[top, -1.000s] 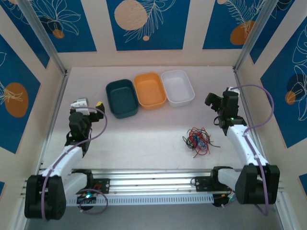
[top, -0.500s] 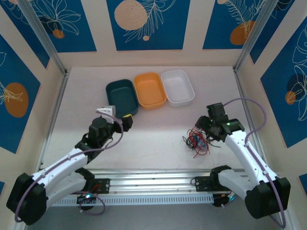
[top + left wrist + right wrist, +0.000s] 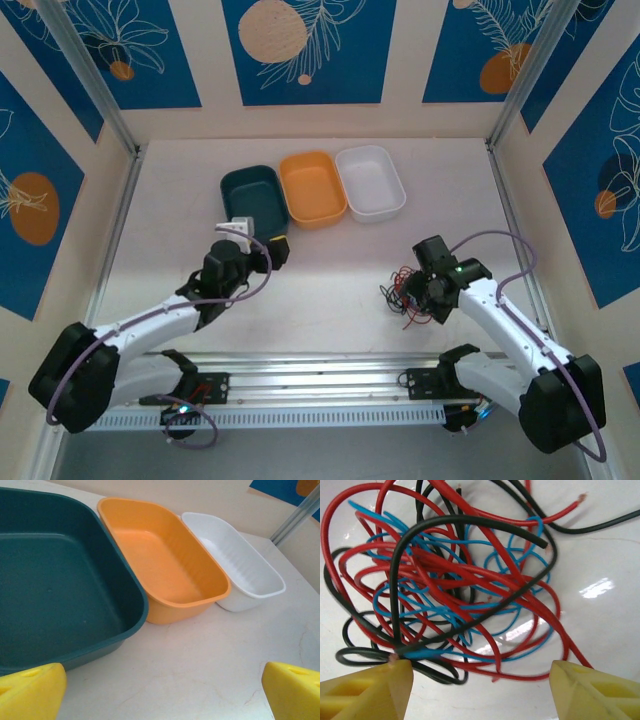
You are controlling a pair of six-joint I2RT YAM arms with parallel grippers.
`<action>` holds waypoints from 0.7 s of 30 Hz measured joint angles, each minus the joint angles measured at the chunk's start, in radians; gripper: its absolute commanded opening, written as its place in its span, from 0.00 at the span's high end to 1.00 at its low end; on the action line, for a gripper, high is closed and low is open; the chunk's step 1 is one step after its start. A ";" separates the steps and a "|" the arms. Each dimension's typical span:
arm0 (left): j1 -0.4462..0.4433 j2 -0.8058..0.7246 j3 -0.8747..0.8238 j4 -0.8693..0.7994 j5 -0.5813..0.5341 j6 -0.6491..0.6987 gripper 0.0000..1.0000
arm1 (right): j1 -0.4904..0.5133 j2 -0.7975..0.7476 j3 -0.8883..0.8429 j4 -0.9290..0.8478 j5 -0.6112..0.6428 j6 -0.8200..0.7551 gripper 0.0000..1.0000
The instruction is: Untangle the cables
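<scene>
The cables (image 3: 398, 290) were found as one tangle on the table (image 3: 330, 270), right of centre, near the front rail and well apart from the trays. In the R wrist view they were seen as mostly red loops w/ blue and black strands interlaced, and several cut ends were exposed. The R gripper (image 3: 420, 295) was held directly over the tangle. Its yellow fingertips (image 3: 365, 690) were spread wide, one on each side of the bunch, and nothing was clamped btwn them. A black loop was seen just at the tip on the view's left.

The L gripper (image 3: 258, 238) was held fully released and empty above bare table, just in front of the teal tray (image 3: 60, 590). The orange tray (image 3: 165, 565) and white tray (image 3: 235, 560) were lined up beside it, each touching the next.
</scene>
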 measured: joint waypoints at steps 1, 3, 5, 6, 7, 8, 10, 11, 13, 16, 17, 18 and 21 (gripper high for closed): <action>0.000 0.007 0.000 0.007 0.006 0.005 0.00 | -0.014 0.012 -0.010 0.029 -0.017 0.000 0.31; 0.000 0.019 0.005 0.014 0.021 0.014 0.00 | -0.045 0.040 -0.024 0.082 -0.050 -0.003 0.36; -0.001 0.030 0.014 0.018 0.030 0.023 0.00 | -0.068 0.075 -0.027 0.131 -0.082 -0.012 0.42; -0.001 0.032 0.018 0.019 0.031 0.028 0.00 | -0.074 0.093 -0.027 0.155 -0.095 -0.018 0.47; -0.002 0.036 0.023 0.020 0.033 0.034 0.00 | -0.078 0.114 -0.027 0.180 -0.110 -0.024 0.53; -0.002 0.040 0.028 0.021 0.034 0.039 0.00 | -0.078 0.137 -0.024 0.200 -0.123 -0.031 0.59; -0.002 0.050 0.035 0.023 0.034 0.041 0.00 | -0.074 0.182 -0.013 0.226 -0.144 -0.043 0.70; -0.002 0.058 0.040 0.023 0.034 0.041 0.00 | -0.068 0.211 0.000 0.236 -0.152 -0.052 0.74; -0.002 0.073 0.047 0.024 0.034 0.041 0.00 | -0.048 0.255 0.024 0.249 -0.165 -0.064 0.79; -0.002 0.097 0.050 0.030 0.033 0.037 0.00 | 0.004 0.316 0.078 0.254 -0.185 -0.076 0.88; -0.002 0.103 0.052 0.030 0.033 0.037 0.00 | 0.022 0.332 0.095 0.257 -0.194 -0.080 0.90; -0.002 0.108 0.053 0.030 0.033 0.035 0.00 | 0.043 0.348 0.115 0.259 -0.203 -0.082 0.93; -0.002 0.116 0.058 0.031 0.033 0.029 0.00 | 0.101 0.392 0.174 0.275 -0.247 -0.082 0.98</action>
